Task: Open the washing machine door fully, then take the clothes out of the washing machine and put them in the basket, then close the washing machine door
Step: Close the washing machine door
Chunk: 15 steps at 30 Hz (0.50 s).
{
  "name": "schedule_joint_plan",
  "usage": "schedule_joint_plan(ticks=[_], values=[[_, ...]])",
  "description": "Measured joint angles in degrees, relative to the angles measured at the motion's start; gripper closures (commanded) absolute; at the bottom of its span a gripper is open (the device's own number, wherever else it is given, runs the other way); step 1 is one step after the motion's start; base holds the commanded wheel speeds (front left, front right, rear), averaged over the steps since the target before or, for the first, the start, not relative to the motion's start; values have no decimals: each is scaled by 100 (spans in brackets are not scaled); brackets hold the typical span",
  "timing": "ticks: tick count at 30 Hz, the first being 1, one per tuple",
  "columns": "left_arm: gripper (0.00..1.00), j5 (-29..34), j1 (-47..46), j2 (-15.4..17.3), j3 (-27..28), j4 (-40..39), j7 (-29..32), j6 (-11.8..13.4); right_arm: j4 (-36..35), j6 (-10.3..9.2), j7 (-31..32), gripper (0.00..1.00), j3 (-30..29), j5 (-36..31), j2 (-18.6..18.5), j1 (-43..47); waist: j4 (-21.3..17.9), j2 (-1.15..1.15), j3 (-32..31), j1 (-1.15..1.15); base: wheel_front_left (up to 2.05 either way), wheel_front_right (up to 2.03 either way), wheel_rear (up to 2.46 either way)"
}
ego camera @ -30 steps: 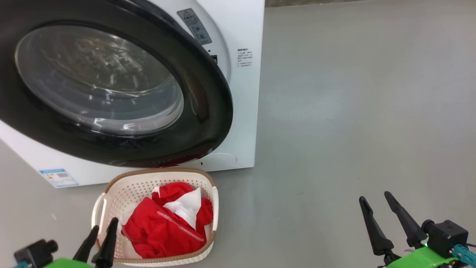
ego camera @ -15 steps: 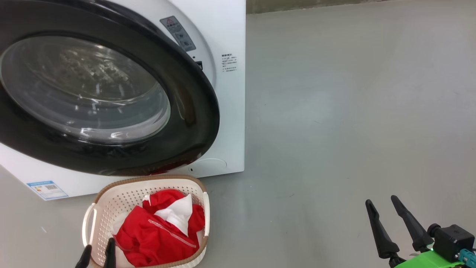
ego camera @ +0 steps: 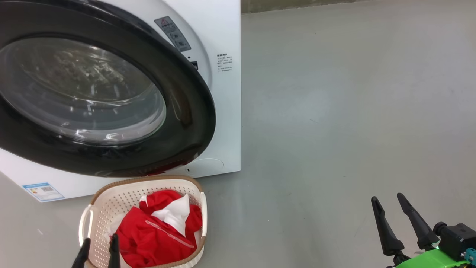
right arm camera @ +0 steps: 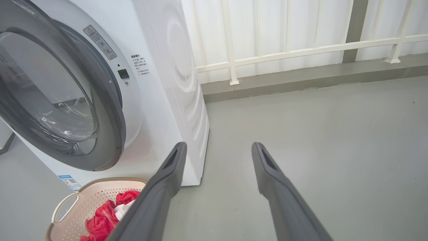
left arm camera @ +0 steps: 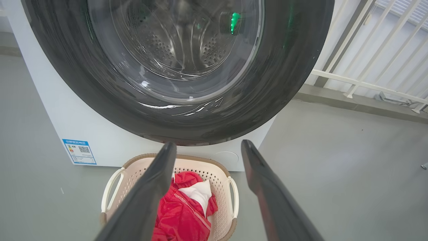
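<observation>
Red clothes [ego camera: 148, 238] sit in the basket [ego camera: 145, 179] near the left end effector [ego camera: 99, 238].

The washing machine [ego camera: 227, 123] is white, with a small blue label [ego camera: 42, 191]. The washing machine door [ego camera: 197, 111] has a glossy black rim around clear glass. The basket [ego camera: 111, 201] is cream-white, dotted with small holes, its rim brown and woven-looking. The clothes [ego camera: 148, 242] are bright red with white panels. The floor [ego camera: 353, 111] is plain grey. The right hand [ego camera: 387, 197] has black fingers on a bright green mount.
</observation>
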Motion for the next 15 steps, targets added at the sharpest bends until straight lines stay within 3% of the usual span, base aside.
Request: schedule_joint_plan(ticks=[15], values=[[0, 699, 272, -159, 189, -365, 0, -1, -2, 0, 0, 0, -35, -1, 18, -1, -11, 0, -19, 0, 0, 0, 0]])
